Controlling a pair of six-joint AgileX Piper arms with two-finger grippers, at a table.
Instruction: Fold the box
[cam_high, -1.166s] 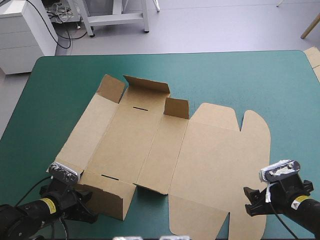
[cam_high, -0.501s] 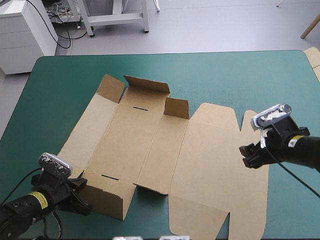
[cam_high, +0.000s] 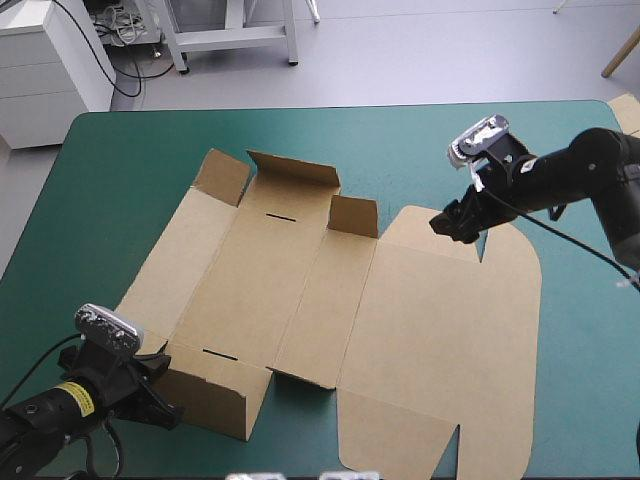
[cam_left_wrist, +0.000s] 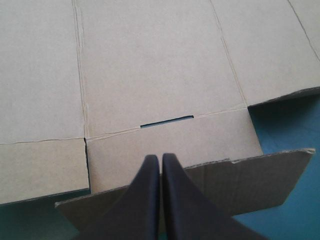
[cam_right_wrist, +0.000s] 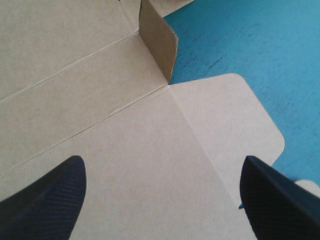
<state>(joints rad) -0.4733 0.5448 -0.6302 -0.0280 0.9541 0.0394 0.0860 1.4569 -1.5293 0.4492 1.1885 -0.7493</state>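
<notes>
left wrist view: left hand (cam_left_wrist: 160, 159) pinches box (cam_left_wrist: 150, 65) wall, panels cropped.

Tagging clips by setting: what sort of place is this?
Likely a robotics lab bench: a teal-green covered table, a cut brown cardboard box on it, a black-fingered left gripper and right gripper.

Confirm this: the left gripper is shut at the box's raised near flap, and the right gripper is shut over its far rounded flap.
No: the right gripper is open, fingers wide apart over the far rounded flap of the box, as the right wrist view shows. The left gripper is shut at the raised near flap.
</notes>
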